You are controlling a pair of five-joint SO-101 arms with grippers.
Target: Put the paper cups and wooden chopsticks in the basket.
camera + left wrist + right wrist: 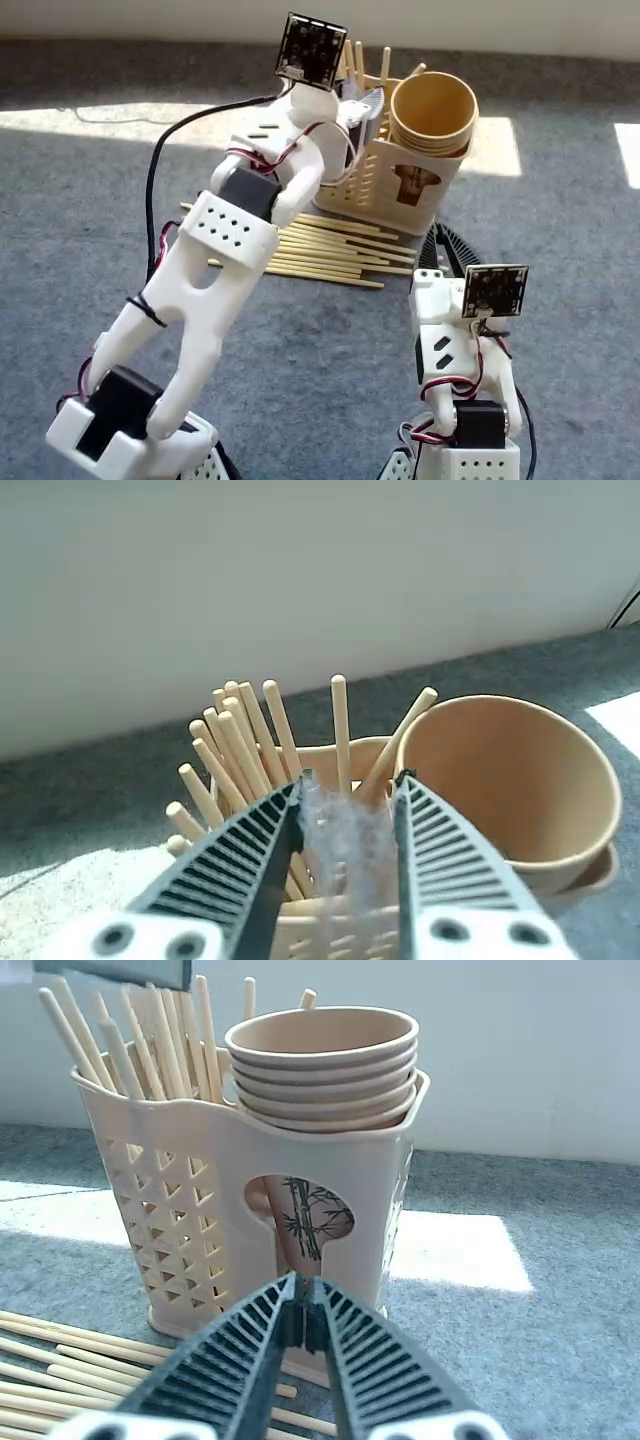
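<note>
A beige plastic basket stands on the grey carpet. One compartment holds a stack of paper cups, the other several upright wooden chopsticks. More chopsticks lie loose on the carpet in front of the basket. My left gripper hangs open just above the chopstick compartment, with one upright stick's tip showing between its fingers. My right gripper is shut and empty, held above the carpet a little in front of the basket.
A white wall runs behind the basket. Sunlit patches lie on the carpet to either side. The left arm's black cable loops over the carpet at the left. Open carpet lies left and right of the arms.
</note>
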